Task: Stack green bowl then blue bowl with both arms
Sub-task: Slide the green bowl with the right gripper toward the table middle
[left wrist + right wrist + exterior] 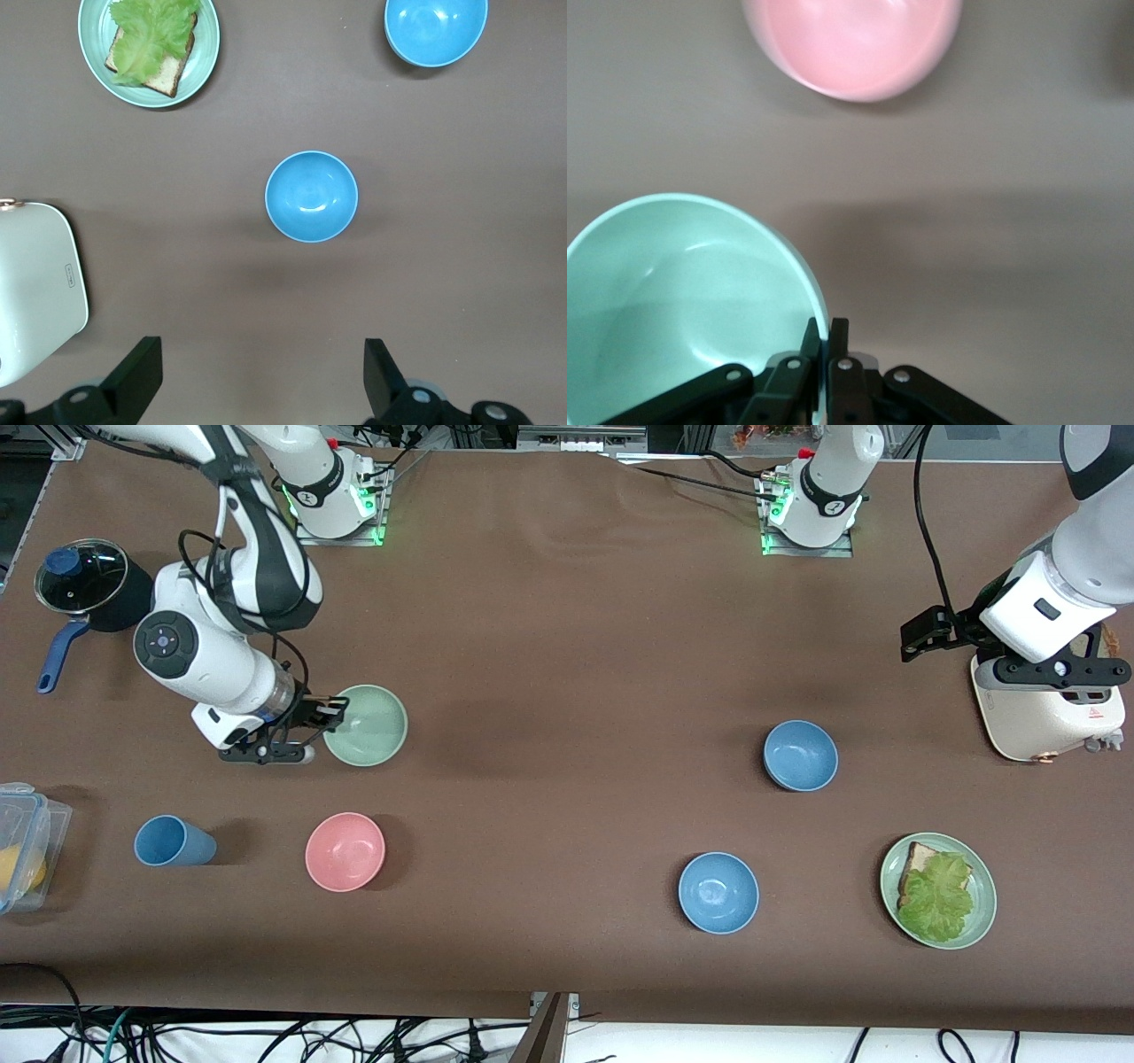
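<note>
right pincer point(825, 354) pinches rim of green bowl point(366, 725), toward right arm's end of table point(567, 646) | lift level, keep rim pinch firm, clear pink bowl point(345, 851) | left pincer point(257, 376) spread wide, waits over toaster point(1045, 708) | blue bowl point(800, 755) sits toward left arm's end

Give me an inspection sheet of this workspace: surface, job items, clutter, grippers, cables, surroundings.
Surface: brown table, no spills seen.
Job's things: green bowl toward the right arm's end, its rim pinched; blue bowl toward the left arm's end, untouched.
Clutter: brighter blue bowl, pink bowl, blue cup, plate with bread and lettuce, toaster, lidded pot, plastic container.
Grippers: right gripper shut on the green bowl's rim; left gripper open, waiting above the toaster.
Cables: black cables along the arms; more below the table's edge.
Surroundings: arm mounts and equipment at the table's back edge; metal stand and white floor at the front edge.
</note>
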### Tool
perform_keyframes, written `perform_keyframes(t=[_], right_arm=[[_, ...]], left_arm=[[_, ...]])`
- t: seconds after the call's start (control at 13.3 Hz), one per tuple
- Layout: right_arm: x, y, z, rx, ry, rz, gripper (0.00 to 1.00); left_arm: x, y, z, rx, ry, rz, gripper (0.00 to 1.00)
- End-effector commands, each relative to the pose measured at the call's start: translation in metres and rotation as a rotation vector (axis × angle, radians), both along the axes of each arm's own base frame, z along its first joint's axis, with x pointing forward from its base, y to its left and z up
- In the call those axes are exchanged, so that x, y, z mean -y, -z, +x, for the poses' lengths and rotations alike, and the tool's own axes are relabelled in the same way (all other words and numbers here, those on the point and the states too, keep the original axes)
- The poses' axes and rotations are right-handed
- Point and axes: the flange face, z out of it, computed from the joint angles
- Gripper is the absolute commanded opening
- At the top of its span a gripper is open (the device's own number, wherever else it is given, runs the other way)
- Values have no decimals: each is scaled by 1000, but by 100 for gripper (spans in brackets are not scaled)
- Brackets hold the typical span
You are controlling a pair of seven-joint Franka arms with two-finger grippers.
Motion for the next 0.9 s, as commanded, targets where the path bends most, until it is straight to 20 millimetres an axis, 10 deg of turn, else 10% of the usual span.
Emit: perform_keyframes(t=[0.0,0.45,0.83], right_arm=[[-99,7,7,1,24,31,0],[-313,67,-48,69,118,63,0],[-395,122,-118,169,185,70,0]], left_arm=[[-2,-6,5,2,13,16,100],[-1,-6,6,4,10,16,100],[-3,-7,6,4,9,17,100]])
